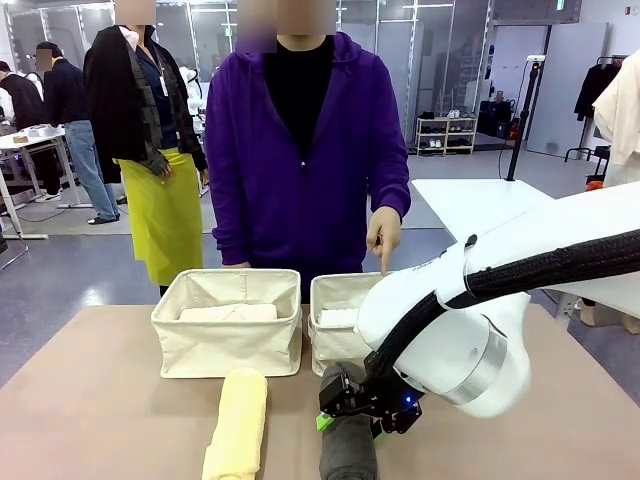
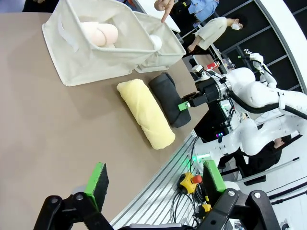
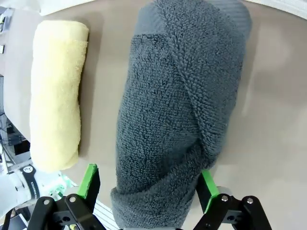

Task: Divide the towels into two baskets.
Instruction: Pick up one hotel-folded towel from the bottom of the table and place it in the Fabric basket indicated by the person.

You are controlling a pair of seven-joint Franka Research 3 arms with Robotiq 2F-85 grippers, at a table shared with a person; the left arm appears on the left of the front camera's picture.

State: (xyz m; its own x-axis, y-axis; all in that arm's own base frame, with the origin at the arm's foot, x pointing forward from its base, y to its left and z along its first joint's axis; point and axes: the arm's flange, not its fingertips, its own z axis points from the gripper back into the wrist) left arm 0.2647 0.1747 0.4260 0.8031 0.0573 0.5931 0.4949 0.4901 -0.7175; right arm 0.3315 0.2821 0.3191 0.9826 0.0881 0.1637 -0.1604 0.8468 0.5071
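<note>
We saw the right gripper [image 1: 350,428] low over the dark grey towel [image 3: 177,110] on the table [image 1: 100,400]. Its fingers were wide apart, one on each side of the towel's end, not squeezing it. The yellow towel [image 1: 238,425] lay just beside it. The left gripper [image 2: 156,177] hung above the table, fingers wide apart, holding nothing. The left basket [image 1: 228,350] held the pink towel [image 2: 103,34]. The right basket [image 1: 335,350] held the white towel [image 1: 338,318]. A person's hand [image 1: 384,235] pointed down at it.
</note>
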